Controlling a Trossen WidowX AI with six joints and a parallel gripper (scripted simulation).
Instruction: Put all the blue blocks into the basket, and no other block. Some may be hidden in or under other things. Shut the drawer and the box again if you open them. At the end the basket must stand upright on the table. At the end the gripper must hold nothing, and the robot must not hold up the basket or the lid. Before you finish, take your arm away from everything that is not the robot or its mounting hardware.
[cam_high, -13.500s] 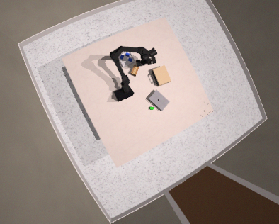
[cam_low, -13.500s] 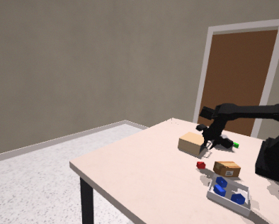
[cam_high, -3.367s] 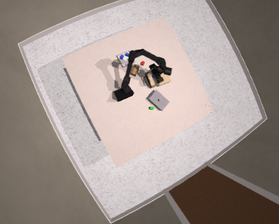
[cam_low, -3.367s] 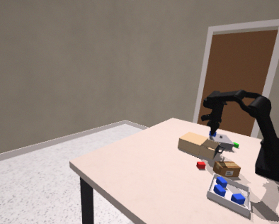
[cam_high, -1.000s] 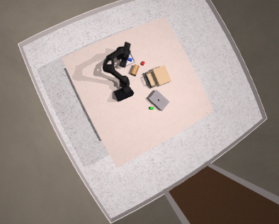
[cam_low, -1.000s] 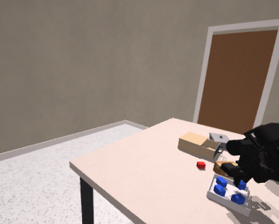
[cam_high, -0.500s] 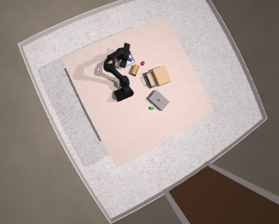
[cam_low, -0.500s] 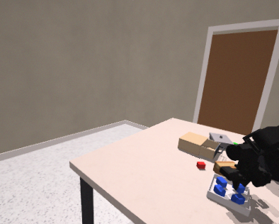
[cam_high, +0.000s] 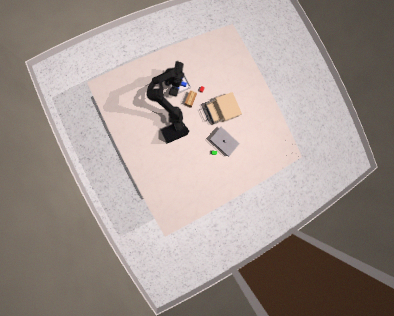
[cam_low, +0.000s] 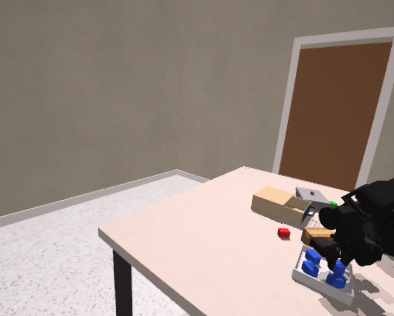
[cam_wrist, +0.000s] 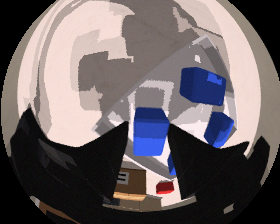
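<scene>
My gripper (cam_wrist: 148, 126) (cam_low: 334, 260) (cam_high: 176, 89) hangs just above the white basket (cam_low: 320, 286) (cam_wrist: 156, 92) near the middle of one table edge. Its fingers are open, and a blue block (cam_wrist: 150, 131) (cam_low: 340, 268) sits loosely between them, over the basket's inside. Other blue blocks (cam_wrist: 203, 86) (cam_wrist: 219, 127) (cam_low: 312, 258) (cam_low: 310, 270) lie in the basket. In the overhead view the arm hides most of the basket; only a bit of blue (cam_high: 184, 83) shows.
A red block (cam_high: 201, 89) (cam_low: 284, 232) (cam_wrist: 165, 188) lies on the table. A small wooden box (cam_high: 189, 98) (cam_low: 317, 233) stands beside the basket. A drawer unit (cam_high: 227, 106) (cam_low: 272, 202), a grey lidded box (cam_high: 223, 141) (cam_low: 311, 193) and a green block (cam_high: 213, 152) (cam_low: 333, 203) stand beyond.
</scene>
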